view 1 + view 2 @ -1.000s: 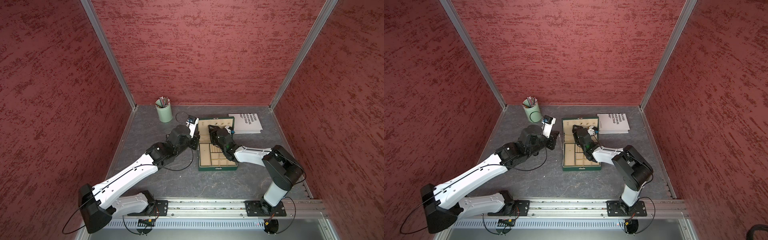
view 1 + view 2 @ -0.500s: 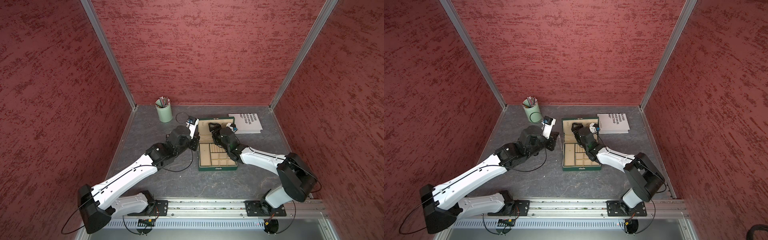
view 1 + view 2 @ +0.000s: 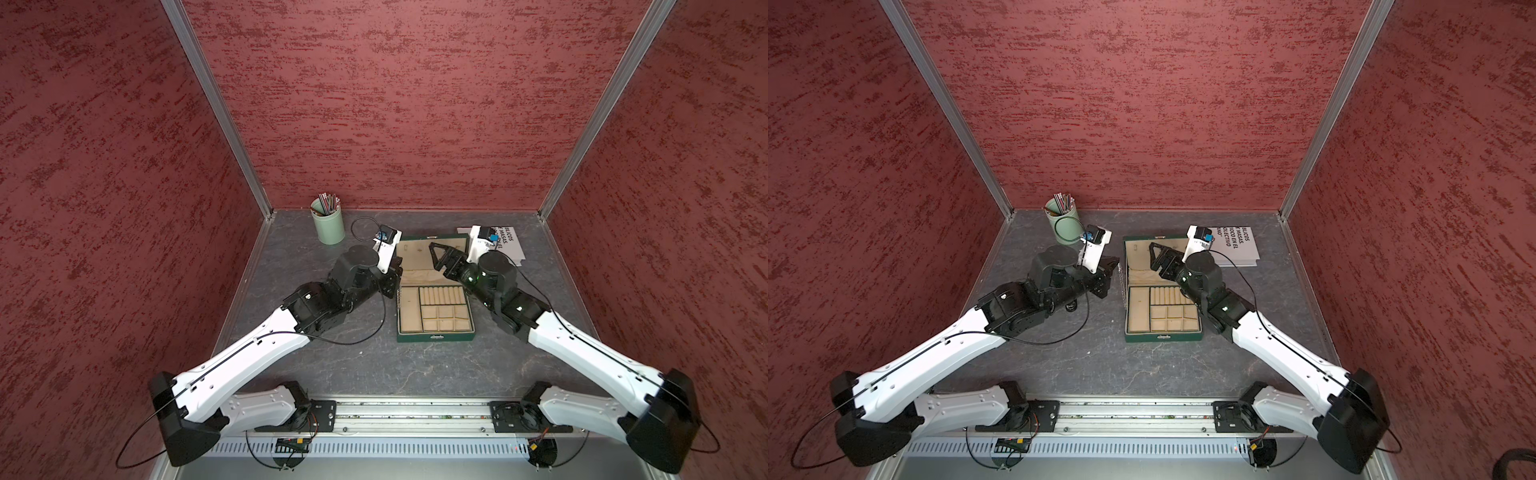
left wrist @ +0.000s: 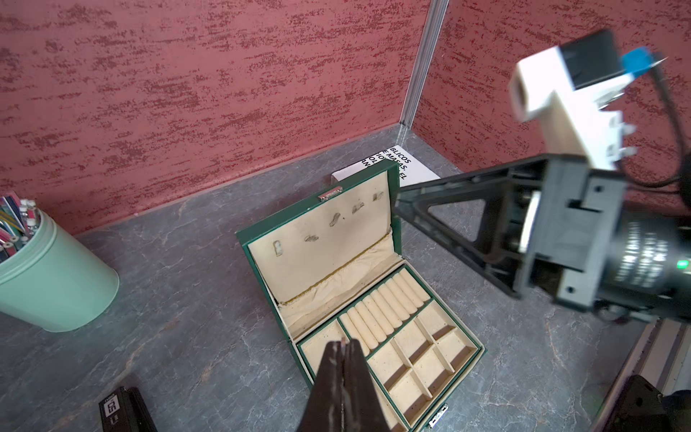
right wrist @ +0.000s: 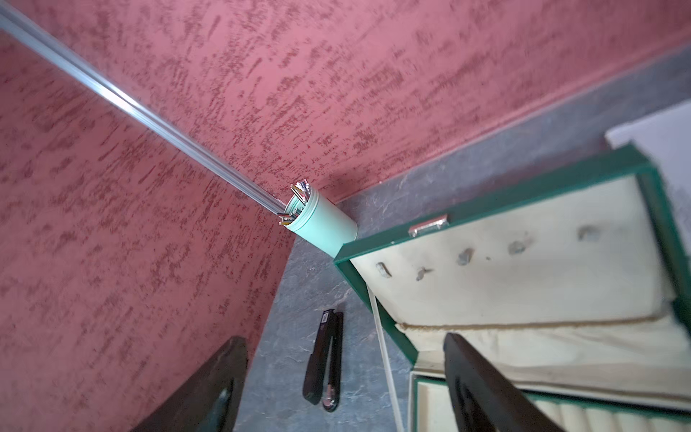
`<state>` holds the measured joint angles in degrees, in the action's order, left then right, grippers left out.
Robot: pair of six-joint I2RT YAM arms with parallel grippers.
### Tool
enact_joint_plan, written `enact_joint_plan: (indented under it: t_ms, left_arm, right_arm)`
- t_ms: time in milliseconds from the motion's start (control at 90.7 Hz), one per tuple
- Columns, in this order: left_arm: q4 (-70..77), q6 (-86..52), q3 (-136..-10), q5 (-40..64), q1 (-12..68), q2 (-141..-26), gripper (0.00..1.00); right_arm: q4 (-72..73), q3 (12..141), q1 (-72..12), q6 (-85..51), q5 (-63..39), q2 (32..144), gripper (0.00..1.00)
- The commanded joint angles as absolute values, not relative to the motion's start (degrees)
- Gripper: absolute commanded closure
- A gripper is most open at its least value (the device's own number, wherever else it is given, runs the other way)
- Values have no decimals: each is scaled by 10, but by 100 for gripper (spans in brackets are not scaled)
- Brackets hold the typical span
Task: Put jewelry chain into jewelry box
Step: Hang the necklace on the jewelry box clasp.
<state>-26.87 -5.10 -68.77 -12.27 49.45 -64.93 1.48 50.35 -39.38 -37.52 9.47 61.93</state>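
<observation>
The dark green jewelry box (image 3: 434, 334) (image 3: 1163, 336) stands open mid-table, its beige-lined lid (image 4: 284, 214) (image 5: 486, 209) raised. My left gripper (image 3: 397, 268) (image 3: 1115, 264) (image 4: 343, 342) is shut, hovering over the box's left long compartment. The thin silvery jewelry chain (image 3: 400, 297) (image 3: 1122, 286) hangs from its tips along the box's left wall. In the left wrist view the fingers hide most of it. My right gripper (image 3: 434, 255) (image 3: 1152, 255) (image 5: 342, 340) is open in front of the lid, holding nothing.
A mint green pencil cup (image 3: 328, 226) (image 3: 1063, 226) (image 4: 56, 284) (image 5: 325, 228) stands at the back left corner. A white book (image 3: 509, 245) (image 3: 1237, 247) (image 4: 407, 164) lies behind the box to the right. A black stapler (image 5: 323, 359) (image 4: 116, 407) lies left of the box.
The right gripper has risen higher above the box and spread its jaws wide. The lid stays raised. The left arm has risen slightly.
</observation>
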Motion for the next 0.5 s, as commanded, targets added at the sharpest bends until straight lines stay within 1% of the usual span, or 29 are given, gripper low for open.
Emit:
enact_joint_plan:
  t_ms: [0, 132, 253, 342, 485]
  left_arm:
    - [-285, -28, -718, -130, 499, -651, 100]
    - [-300, -9, -754, -128, 510, -663, 100]
    - [-313, 17, -780, -125, 522, -670, 100]
    - [-319, 33, -792, -124, 532, -675, 100]
    - [-320, 50, -805, -123, 544, -681, 100]
  right_arm:
    - [-53, 516, -397, -201, 99, 584, 10]
    - [-90, 526, -397, -116, 62, 552, 10]
    - [-119, 531, -397, -34, -39, 518, 11]
    - [-112, 516, -398, -7, -87, 493, 14]
    - [-54, 462, -398, 5, -106, 447, 22]
